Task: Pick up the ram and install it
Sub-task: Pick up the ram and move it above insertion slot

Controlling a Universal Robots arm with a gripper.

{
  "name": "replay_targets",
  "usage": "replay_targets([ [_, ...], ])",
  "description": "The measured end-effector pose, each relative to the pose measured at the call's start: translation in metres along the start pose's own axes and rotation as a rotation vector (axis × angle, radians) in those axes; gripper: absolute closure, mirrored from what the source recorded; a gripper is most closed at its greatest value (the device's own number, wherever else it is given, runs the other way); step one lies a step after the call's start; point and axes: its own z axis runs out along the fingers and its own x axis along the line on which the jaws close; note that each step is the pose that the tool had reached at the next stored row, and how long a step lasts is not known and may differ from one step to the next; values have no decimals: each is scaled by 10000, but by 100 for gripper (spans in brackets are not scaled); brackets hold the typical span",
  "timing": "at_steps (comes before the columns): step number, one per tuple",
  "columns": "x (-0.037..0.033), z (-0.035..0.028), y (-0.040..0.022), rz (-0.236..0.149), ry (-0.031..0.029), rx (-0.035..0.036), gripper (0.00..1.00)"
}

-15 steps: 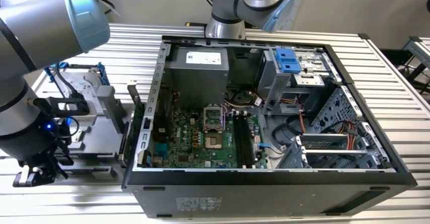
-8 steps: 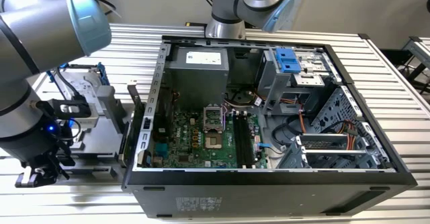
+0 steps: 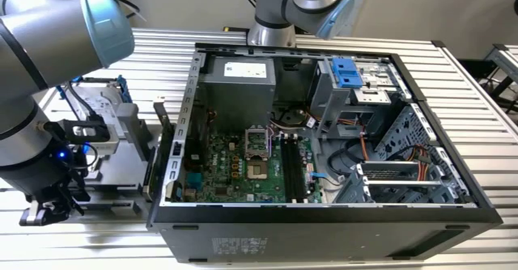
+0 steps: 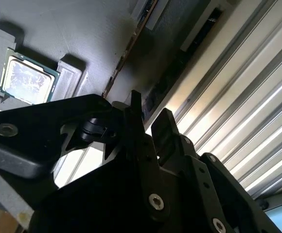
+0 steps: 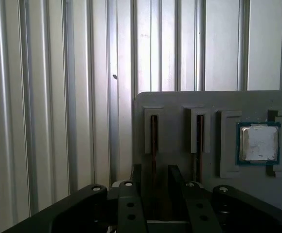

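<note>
The ribbed table (image 3: 477, 94) is carrying the open case (image 3: 324, 227). The arm (image 3: 48, 39) is reaching down beside the case, at the exterior view's left, over the grey holder (image 3: 121, 167). The board's long black slots (image 3: 293, 167) are lying inside the case, well apart from the holder, toward the exterior view's right.

In the first wrist view the gripper (image 5: 155, 171) is hanging over the holder's edge. Its fingers (image 5: 137, 177) are standing apart, one on each flat side of the ram (image 5: 153, 138). The ram is sitting on edge in a raised pocket of the holder, showing as a thin brown line. Its long axis is running along the pocket and straight into the gap between the fingers, so the closing direction is lying across its thin width. Whether either finger is touching it, I cannot tell. A second stick (image 5: 199, 138) is standing in the neighbouring pocket, parallel and just beside, outside the fingers. The processor (image 5: 258, 142) is lying flat in its recess further along the holder.

A white label (image 3: 245, 70) is showing on the grey box inside the case, and a sticker (image 3: 239, 244) on the case's outer wall. The print on both is too small to read. The processor's lid is showing a patchy whitish-grey residue.
</note>
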Motion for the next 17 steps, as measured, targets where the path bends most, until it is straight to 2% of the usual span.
replay_targets([
  [12, 0, 0, 3, -205, 4, 5, 0],
  [13, 0, 0, 3, -211, 5, 5, 100],
  [17, 0, 0, 2, -235, 5, 6, 100],
])
